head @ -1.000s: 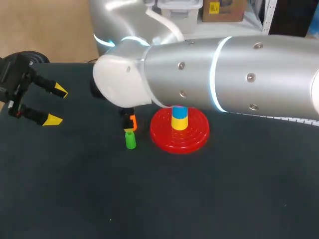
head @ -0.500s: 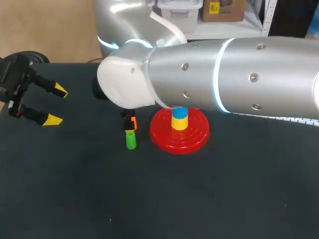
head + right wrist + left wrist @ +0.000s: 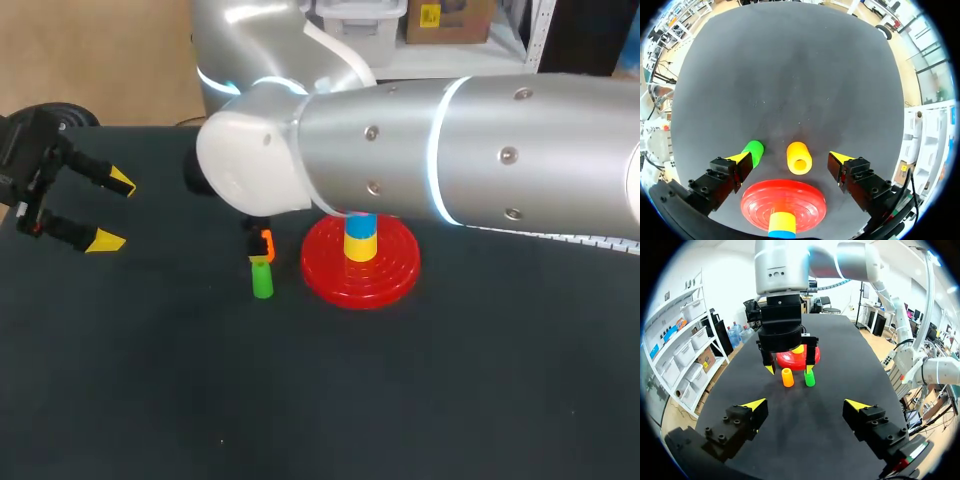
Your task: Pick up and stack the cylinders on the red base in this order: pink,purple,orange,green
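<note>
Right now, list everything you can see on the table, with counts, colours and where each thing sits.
table: one, black, under everything.
red base: one, red, round, mid-table.
stacked pieces: two seen, yellow with blue above, on the red base's middle; anything higher is hidden by the right arm.
orange cylinder: one, orange, beside the red base, between the right pincer's fingers, not gripped.
green cylinder: one, green, next to the orange cylinder, by one finger of that pincer.
right pincer: one, yellow tips, open, around the orange cylinder.
left pincer: one, yellow tips, open, empty, near the table's left edge.
</note>
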Controlling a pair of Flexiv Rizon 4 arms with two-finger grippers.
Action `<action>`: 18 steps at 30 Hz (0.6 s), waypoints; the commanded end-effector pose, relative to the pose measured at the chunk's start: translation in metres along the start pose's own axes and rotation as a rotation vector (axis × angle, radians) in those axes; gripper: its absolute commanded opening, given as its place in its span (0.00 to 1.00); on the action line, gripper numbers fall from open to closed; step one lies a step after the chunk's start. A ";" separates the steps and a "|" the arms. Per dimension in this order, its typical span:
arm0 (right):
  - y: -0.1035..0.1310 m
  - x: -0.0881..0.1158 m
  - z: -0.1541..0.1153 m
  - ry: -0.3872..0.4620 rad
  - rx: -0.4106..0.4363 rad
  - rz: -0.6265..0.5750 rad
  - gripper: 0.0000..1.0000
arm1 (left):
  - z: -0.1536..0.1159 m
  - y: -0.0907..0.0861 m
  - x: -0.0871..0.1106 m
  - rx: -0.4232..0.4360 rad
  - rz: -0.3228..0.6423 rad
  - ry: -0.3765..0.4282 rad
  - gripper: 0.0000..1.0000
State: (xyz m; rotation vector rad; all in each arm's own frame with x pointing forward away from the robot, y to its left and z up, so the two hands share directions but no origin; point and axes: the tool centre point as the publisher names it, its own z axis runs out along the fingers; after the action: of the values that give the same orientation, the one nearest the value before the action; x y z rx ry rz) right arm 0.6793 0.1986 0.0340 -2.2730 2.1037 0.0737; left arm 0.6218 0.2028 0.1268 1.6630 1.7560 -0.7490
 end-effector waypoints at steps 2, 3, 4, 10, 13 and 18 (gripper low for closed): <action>0.005 0.001 -0.006 -0.009 0.020 -0.002 1.00 | 0.000 0.000 0.001 -0.002 0.003 -0.003 1.00; 0.005 0.000 -0.007 -0.009 0.021 -0.002 1.00 | 0.000 0.000 0.001 -0.002 0.003 -0.003 1.00; 0.005 0.000 -0.007 -0.009 0.023 -0.002 1.00 | 0.000 0.000 0.001 -0.002 0.003 -0.003 1.00; -0.004 0.001 -0.006 0.002 0.025 0.001 1.00 | 0.000 0.000 0.001 -0.002 0.003 -0.003 1.00; -0.010 0.001 -0.003 0.007 0.023 0.003 1.00 | 0.000 0.000 0.001 -0.002 0.003 -0.003 1.00; -0.013 0.000 -0.001 0.008 0.024 0.000 1.00 | 0.000 0.000 0.001 -0.002 0.003 -0.003 1.00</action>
State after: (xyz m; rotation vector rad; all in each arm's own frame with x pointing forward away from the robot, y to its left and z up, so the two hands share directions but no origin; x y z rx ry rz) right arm 0.6891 0.1974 0.0362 -2.2580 2.0939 0.0358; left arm 0.6218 0.2028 0.1268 1.6630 1.7560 -0.7490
